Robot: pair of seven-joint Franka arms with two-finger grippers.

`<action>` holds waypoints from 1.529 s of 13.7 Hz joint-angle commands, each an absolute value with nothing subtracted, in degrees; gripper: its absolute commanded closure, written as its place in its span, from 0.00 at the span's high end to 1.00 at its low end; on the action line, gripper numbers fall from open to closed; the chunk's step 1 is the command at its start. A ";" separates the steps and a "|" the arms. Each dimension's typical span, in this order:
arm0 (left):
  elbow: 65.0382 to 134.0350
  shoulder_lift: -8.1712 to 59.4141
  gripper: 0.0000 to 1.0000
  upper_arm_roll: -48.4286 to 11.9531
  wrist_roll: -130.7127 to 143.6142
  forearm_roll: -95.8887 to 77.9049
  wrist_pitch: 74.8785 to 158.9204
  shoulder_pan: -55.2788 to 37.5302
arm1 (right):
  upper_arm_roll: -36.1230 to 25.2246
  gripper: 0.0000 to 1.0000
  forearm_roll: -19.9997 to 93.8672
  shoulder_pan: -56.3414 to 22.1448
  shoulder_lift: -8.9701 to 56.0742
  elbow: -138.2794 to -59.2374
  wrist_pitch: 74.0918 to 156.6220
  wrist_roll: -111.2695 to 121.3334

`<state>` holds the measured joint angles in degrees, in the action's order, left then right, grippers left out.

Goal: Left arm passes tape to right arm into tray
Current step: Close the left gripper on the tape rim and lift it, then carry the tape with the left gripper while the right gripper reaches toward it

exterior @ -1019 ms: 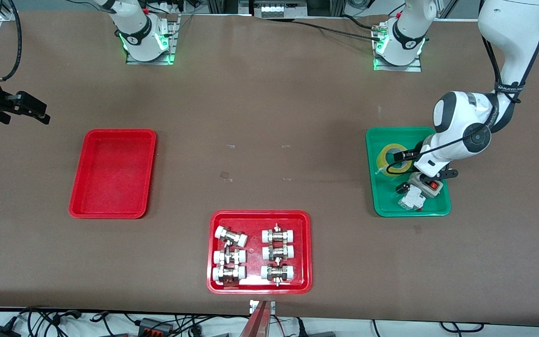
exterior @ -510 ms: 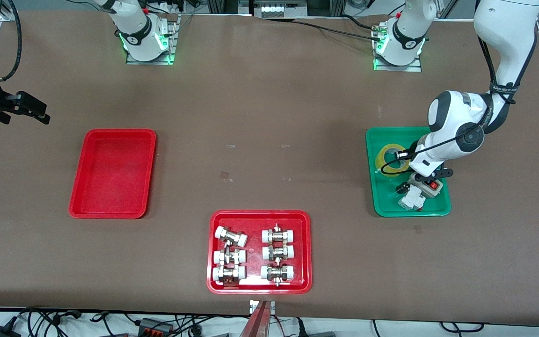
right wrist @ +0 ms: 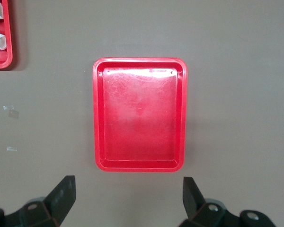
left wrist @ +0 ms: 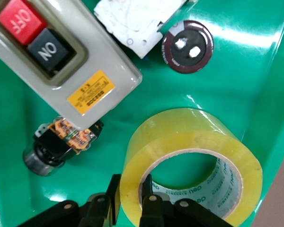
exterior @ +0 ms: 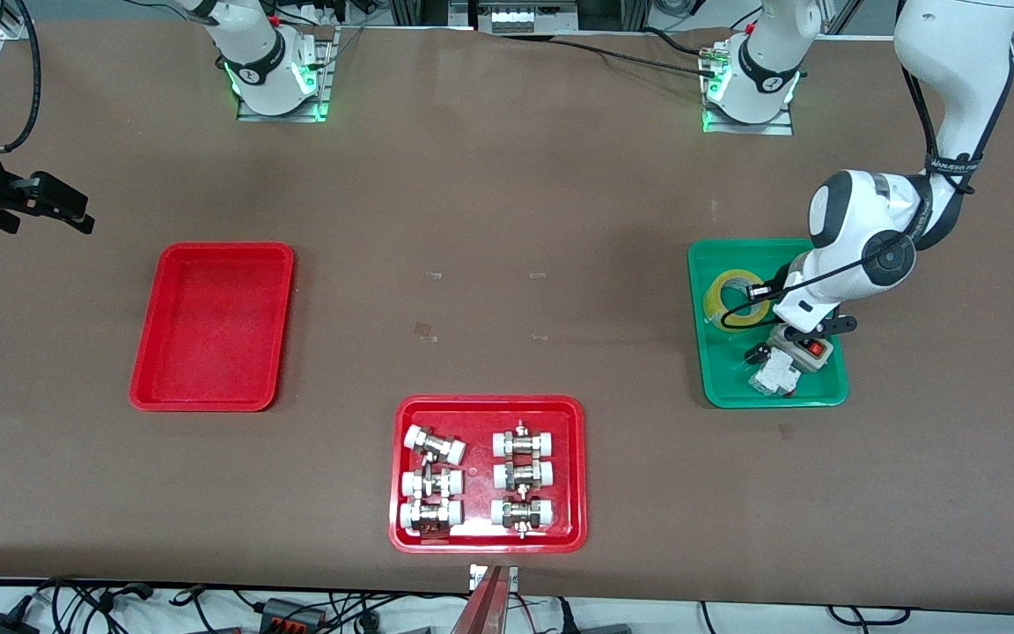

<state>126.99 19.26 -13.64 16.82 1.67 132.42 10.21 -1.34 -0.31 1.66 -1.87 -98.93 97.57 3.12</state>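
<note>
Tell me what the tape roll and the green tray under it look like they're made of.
The tape: glossy, translucent yellow plastic film, wound on what looks like a pale cardboard core with printed lettering. The green tray: seemingly smooth hard plastic, since it shows bright mirror-like highlights. The left pincer straddles the roll's wall.

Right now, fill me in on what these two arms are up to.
The left gripper is down in the green tray, its fingers closed on the wall of the tape, one inside the core and one outside. The tape sits in that tray beside an on/off switch box. The right gripper waits, open, above the empty red tray. No handover has happened yet.
</note>
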 commanded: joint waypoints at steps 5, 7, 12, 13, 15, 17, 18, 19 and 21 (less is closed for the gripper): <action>116.83 15.12 0.00 -14.15 18.02 0.53 116.48 10.20 | -1.23 1.00 -0.09 2.02 -2.46 -99.23 96.86 3.96; 113.57 14.94 0.00 -15.37 17.75 0.44 113.05 10.28 | -1.23 1.00 -0.09 2.02 -2.46 -99.23 97.03 3.87; 100.83 7.65 0.00 -22.49 18.54 -3.94 100.75 10.37 | -1.23 1.00 -0.09 1.93 -2.55 -99.23 97.29 3.52; 98.11 6.60 0.00 -24.33 19.24 -4.74 99.07 10.20 | -1.23 1.00 -0.09 1.93 -2.55 -99.23 97.29 3.43; 93.36 6.24 0.00 -26.19 20.82 -5.97 98.09 10.02 | -1.23 1.00 -0.09 1.85 -2.37 -99.23 97.21 3.43; 92.90 6.68 0.00 -26.89 23.81 -6.33 96.34 8.71 | -0.88 1.00 0.09 1.67 -2.46 -99.23 96.77 3.69; 92.47 8.16 0.00 -28.20 23.82 -7.20 96.59 7.74 | -0.70 1.00 0.26 1.50 -2.55 -99.23 96.59 3.78; 92.29 8.78 0.00 -28.73 23.56 -8.16 96.94 6.95 | -0.62 1.00 0.44 1.41 -2.20 -99.23 96.85 3.87; 90.80 11.76 0.00 -29.70 23.64 -9.22 100.79 4.32 | -0.62 1.00 0.44 0.18 -0.36 -99.14 96.42 4.13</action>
<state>94.37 7.94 -28.49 22.84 -7.69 98.93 6.22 -0.67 -0.25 1.05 -1.47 -99.07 96.96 3.13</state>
